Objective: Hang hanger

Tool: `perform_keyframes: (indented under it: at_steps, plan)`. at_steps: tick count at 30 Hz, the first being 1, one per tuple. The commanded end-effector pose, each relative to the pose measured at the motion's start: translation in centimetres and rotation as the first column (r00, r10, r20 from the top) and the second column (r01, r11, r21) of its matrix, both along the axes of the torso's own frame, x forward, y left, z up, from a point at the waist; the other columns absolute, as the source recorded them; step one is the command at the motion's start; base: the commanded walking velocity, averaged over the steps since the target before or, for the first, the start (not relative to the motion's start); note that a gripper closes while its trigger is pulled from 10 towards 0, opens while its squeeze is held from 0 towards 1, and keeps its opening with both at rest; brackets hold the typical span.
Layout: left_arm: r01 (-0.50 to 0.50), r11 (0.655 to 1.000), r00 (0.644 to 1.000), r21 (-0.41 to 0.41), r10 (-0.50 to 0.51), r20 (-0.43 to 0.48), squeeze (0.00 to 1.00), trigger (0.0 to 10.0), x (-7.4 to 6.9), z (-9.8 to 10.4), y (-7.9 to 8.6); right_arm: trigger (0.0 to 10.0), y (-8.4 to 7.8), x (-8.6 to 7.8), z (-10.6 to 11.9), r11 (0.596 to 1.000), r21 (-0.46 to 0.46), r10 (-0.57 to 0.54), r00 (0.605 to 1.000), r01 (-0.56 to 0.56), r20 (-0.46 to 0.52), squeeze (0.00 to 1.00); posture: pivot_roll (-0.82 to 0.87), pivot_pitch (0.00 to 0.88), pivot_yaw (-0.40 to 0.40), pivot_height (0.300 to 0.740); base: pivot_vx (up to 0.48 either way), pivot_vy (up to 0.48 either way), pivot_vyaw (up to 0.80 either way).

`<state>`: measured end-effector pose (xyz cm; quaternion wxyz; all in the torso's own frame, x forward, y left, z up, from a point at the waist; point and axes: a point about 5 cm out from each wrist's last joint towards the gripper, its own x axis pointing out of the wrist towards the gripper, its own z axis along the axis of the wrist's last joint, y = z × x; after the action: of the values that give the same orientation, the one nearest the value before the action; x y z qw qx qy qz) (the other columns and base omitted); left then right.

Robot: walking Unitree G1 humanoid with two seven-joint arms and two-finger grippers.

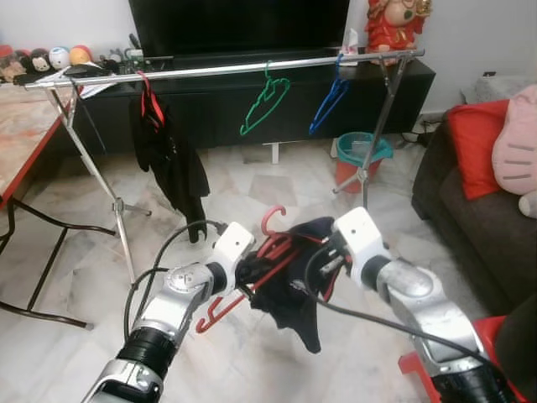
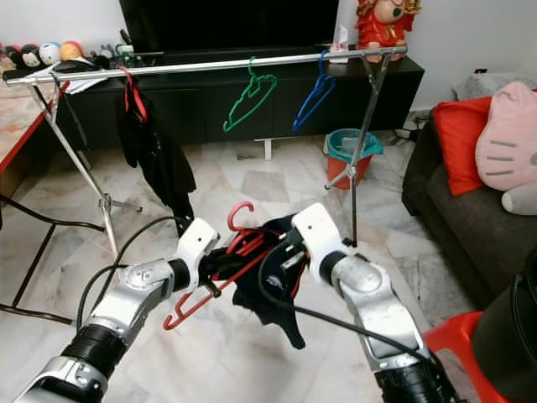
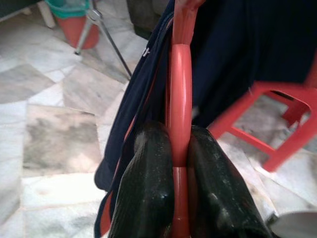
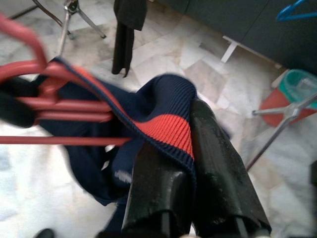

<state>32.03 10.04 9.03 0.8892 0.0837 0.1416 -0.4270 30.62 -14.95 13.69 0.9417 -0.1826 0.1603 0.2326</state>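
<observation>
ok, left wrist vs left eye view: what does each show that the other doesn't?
Left wrist alone: a close look at the left end effector, its black fingers pinched on the red hanger bar.

Left eye alone: the drying rack with a green hanger, a blue hanger and a black garment, plus the right end effector at the navy garment.

Shared: red hanger, navy garment, teal and red bin, red stool, marble floor.
</observation>
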Motion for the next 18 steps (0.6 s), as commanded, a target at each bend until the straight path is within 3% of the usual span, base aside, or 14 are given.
perform_keyframes:
  at_steps: [1, 8, 18]
  plan:
    - [0.029, 0.999, 1.0, -0.019, -0.029, -0.005, 0.0, 10.0, -0.2, 0.4, 0.0, 10.0, 0.1, 0.6, 0.6, 1.0, -0.009, 0.011, 0.999, -0.011, 0.033, 0.0, 0.0, 0.0, 0.032, 0.74, 0.0, 0.0, 0.0]
    - [0.071, 0.997, 0.997, -0.021, -0.072, -0.032, 0.0, 10.0, -0.6, 0.4, 0.2, 10.0, -0.8, 1.4, 0.5, 0.993, -0.122, 0.01, 0.998, -0.003, 0.058, 0.0, 0.0, 0.0, 0.032, 0.74, 0.0, 0.0, 0.0]
    - [0.113, 0.993, 0.992, -0.042, -0.115, -0.045, 0.0, 10.0, -1.1, 0.6, -0.1, 10.0, 1.0, 0.9, 0.8, 0.985, -0.039, 0.167, 0.985, -0.166, 0.044, 0.0, -0.01, 0.0, 0.038, 0.74, 0.0, 0.0, 0.0]
